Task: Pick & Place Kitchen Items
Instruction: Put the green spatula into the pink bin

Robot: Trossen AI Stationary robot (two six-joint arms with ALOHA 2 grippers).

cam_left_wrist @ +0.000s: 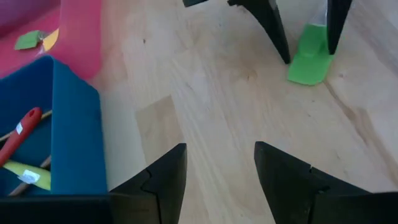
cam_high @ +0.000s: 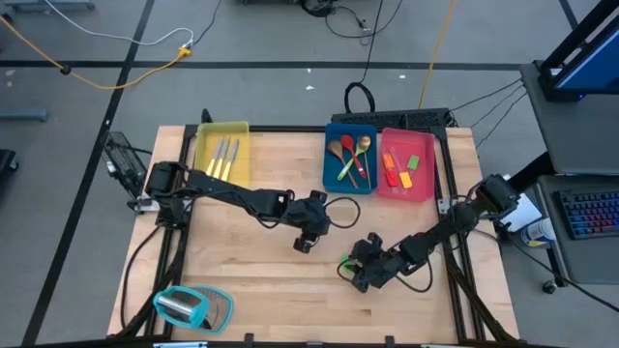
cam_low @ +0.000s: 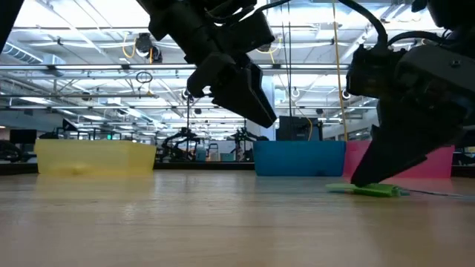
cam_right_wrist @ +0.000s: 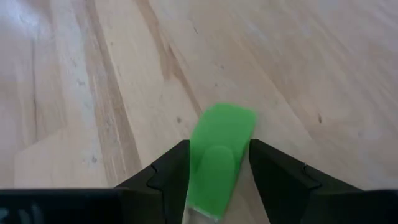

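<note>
A green-headed spatula (cam_right_wrist: pixel 221 140) lies flat on the wooden table near its front right, also in the left wrist view as the spatula (cam_left_wrist: pixel 309 56) and in the low view as the spatula (cam_low: pixel 371 190). My right gripper (cam_right_wrist: pixel 214 165) is open and slants down over it, one finger on each side of the green head, fingertips low at the table. My left gripper (cam_high: pixel 306 238) hangs open above the table's middle with nothing between its fingers (cam_left_wrist: pixel 168 174).
At the back stand a yellow tray (cam_high: pixel 222 153) with silver cutlery, a blue tray (cam_high: pixel 335 169) with spoons, and a pink tray (cam_high: pixel 421 184) with small spatulas. A teal-and-clear rounded object (cam_high: pixel 193 307) sits at the front left corner. Bare wood lies between the grippers and the trays.
</note>
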